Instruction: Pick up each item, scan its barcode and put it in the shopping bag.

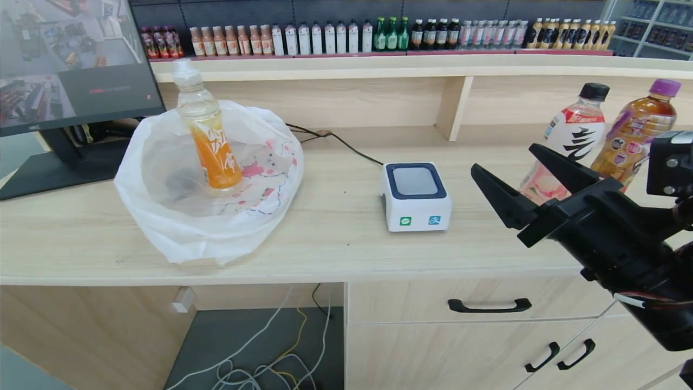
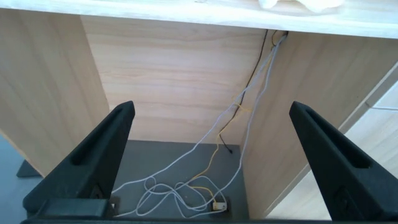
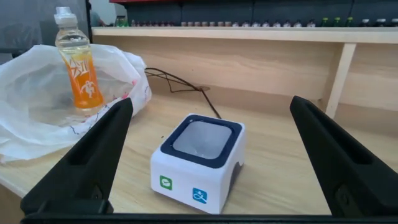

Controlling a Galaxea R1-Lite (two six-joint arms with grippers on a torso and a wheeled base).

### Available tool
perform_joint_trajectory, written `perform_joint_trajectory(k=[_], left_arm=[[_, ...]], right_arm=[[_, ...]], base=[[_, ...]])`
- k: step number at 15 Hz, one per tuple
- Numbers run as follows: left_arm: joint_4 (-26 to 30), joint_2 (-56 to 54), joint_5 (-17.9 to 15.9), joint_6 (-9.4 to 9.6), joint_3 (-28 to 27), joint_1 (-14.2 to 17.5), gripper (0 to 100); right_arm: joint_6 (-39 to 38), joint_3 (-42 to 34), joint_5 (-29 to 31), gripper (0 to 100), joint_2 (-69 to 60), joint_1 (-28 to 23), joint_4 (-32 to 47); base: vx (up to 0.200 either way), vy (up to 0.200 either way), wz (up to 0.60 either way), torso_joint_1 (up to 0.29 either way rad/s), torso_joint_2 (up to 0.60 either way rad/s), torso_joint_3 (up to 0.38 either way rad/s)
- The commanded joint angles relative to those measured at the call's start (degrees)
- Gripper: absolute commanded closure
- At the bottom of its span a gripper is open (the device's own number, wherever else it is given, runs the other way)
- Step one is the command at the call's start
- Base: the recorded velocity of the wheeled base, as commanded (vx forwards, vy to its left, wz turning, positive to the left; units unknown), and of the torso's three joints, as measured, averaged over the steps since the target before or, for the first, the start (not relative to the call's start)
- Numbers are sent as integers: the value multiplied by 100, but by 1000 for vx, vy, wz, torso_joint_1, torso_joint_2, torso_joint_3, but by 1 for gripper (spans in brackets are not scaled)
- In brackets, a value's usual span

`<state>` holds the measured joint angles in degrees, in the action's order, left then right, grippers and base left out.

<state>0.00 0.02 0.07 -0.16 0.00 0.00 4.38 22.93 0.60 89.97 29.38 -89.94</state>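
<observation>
A clear plastic bottle with an orange label is stood upright inside a white plastic shopping bag, spread open at the left. A white, blue-rimmed box scanner is set centrally. A black-capped pink-labelled bottle and a purple-capped amber bottle are stood side by side at the right.

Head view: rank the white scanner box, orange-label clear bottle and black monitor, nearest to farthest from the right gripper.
1. White scanner box, mid-counter, just left of the right gripper.
2. Orange-label clear bottle, upright in the white plastic bag.
3. Black monitor, far-left back corner.
</observation>
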Motion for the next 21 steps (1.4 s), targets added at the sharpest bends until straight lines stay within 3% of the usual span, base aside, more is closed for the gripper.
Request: perform_joint_trajectory(k=[1,8,21], left_arm=[[0,-2,1,-2,0,0,0],[-9,-2,-7,-2,0,0,0],[0,-2,1,25,0,0,0]], right_arm=[[2,-34,2,0,38,-2,-6],[2,-105,2,0,-5,-2,-6],[283,-456,46,0,144,463,-6]], base=[[0,-200,0,-2,-2,7],[0,-200,0,4,2,4],[0,0,0,0,0,0]])
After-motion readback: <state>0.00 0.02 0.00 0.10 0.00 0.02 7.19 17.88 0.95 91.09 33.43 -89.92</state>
